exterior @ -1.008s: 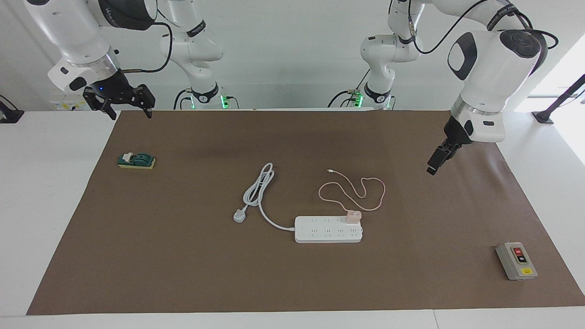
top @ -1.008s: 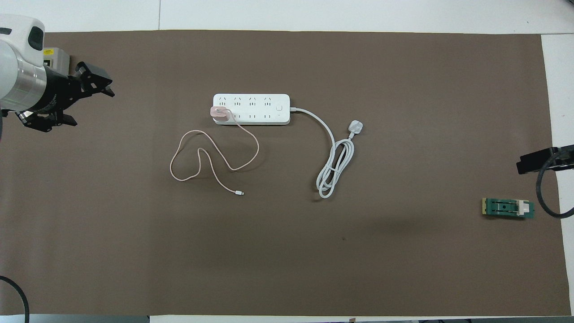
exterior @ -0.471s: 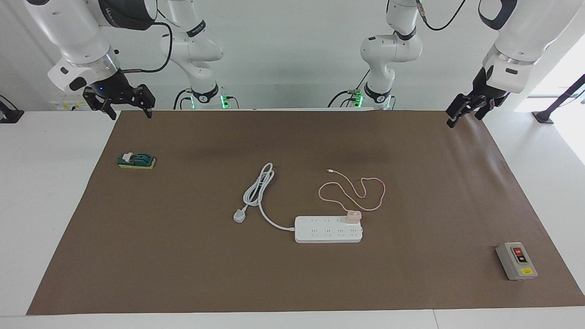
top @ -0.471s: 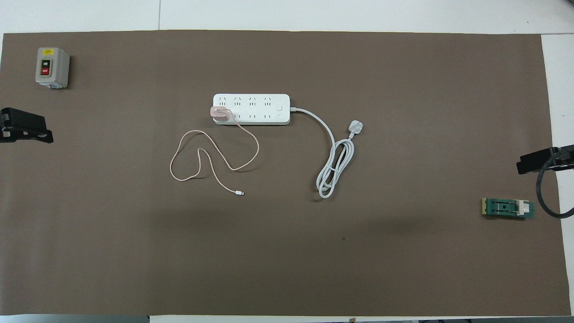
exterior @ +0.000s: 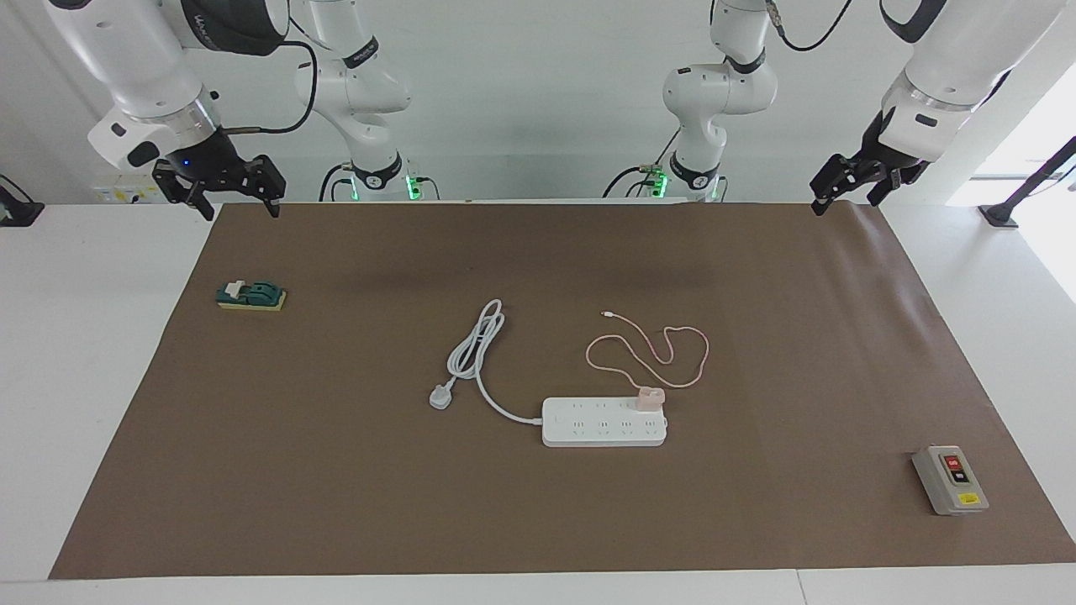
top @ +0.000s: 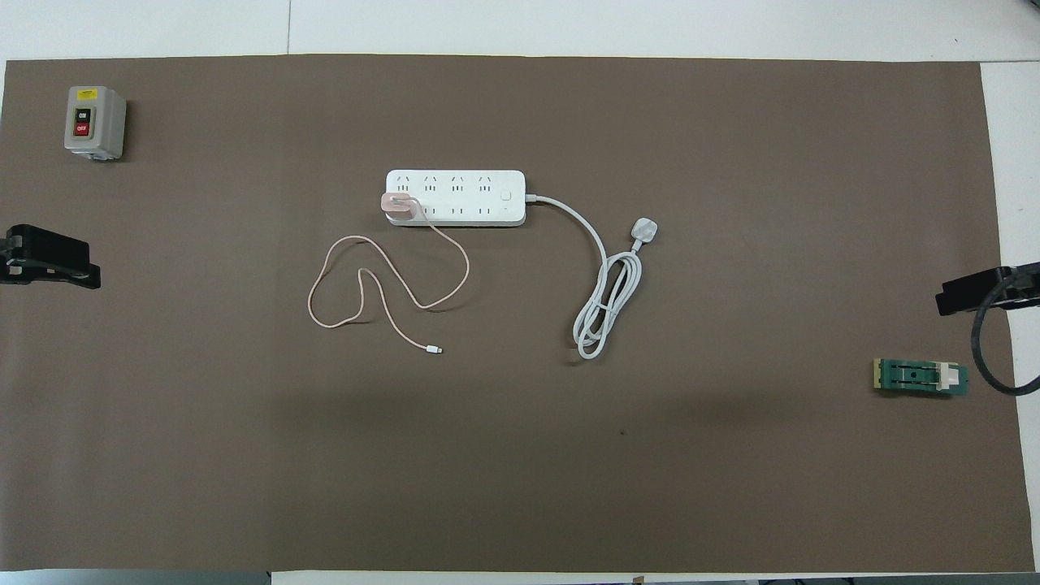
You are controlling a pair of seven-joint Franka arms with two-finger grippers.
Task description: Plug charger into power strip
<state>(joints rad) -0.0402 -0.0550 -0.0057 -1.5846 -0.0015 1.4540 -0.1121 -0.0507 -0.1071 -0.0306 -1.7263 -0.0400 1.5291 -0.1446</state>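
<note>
While both grippers are hanging open and empty, the charger (exterior: pixel 649 398) is sitting in the power strip (exterior: pixel 603 423), well below and inward of the nearer left gripper (exterior: pixel 843 190); the right gripper (exterior: pixel 225 190) is waiting.

Left black two-finger gripper (exterior: pixel 843 190) hangs high, fingers spread; right black two-finger gripper (exterior: pixel 225 192) hangs raised, fingers spread.

Both arms are glossy white with rounded joints, dark grey bands, silver wrist rings, black fingers (exterior: pixel 271 192), looping black cables and green-lit bases.
</note>
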